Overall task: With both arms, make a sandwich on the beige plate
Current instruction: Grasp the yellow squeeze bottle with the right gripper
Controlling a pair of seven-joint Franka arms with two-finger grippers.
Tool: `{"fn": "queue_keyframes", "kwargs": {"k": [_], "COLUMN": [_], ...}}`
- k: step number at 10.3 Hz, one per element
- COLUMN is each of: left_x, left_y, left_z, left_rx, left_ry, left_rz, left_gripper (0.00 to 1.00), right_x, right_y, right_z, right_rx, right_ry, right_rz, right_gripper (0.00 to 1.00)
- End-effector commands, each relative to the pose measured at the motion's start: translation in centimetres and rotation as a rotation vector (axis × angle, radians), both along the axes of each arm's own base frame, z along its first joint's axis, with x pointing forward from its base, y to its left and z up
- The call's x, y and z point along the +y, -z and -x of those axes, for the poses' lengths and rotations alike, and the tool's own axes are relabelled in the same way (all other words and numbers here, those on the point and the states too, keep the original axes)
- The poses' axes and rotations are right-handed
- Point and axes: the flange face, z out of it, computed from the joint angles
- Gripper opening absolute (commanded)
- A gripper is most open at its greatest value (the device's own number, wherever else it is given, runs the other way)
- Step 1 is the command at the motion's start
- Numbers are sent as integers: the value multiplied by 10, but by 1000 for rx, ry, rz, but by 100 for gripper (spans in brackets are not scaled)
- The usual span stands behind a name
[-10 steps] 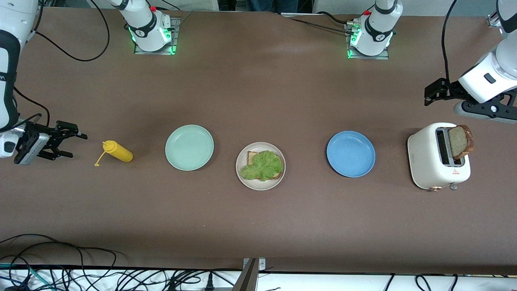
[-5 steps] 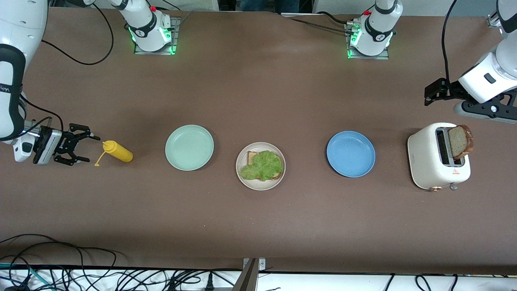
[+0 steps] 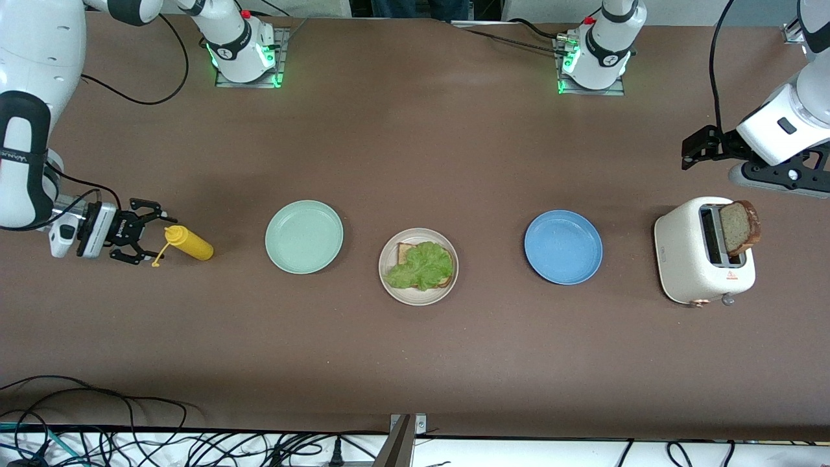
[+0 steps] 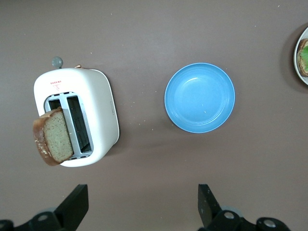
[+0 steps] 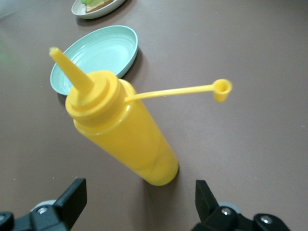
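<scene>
Toward the right arm's end of the table, the right gripper [image 3: 144, 232] sat low with its fingers spread wide and nothing between them, lined up on the yellow squeeze bottle [image 3: 189, 243]. That bottle stood just beside the gripper, toward the mint-green plate [image 3: 304, 237], its nozzle leaning at the gripper and its tethered cap [image 5: 222, 90] swung out to one side. In the right wrist view the bottle's body [image 5: 129, 135] lay squarely ahead of the open fingers, so a straight push forward looked like all that was needed. The right arm was plainly the nearer one. At mid-table the beige plate [image 3: 390, 285] carried a bread slice under a lettuce leaf [image 3: 421, 266]; the sandwich had no top yet. The second slice [image 3: 739, 227] poked out of the white toaster [image 3: 687, 259]. The left gripper [image 4: 144, 204] waited, fingers apart and empty, over bare table by the toaster, with the blue plate [image 3: 563, 247] between toaster and sandwich.
</scene>
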Motion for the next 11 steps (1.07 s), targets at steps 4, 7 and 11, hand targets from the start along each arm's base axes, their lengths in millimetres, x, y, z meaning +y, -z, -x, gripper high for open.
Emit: {"fn": "queue_keyframes", "kwargs": {"k": [4, 7, 11], "left_x": [1, 1, 1], "left_y": [-6, -6, -5], "left_z": [3, 3, 3], "left_rx": [2, 2, 2], "left_ry": [-8, -8, -8], "left_rz": [18, 18, 18], "left_gripper": [100, 100, 100], "right_x": [25, 43, 72], "right_y": [24, 42, 18], "right_z": [-5, -11, -44], "right_rx": [-52, -88, -147], "right_ry": [-26, -24, -96], "right_rz": [-78, -122, -77], "right_gripper": [100, 49, 0]}}
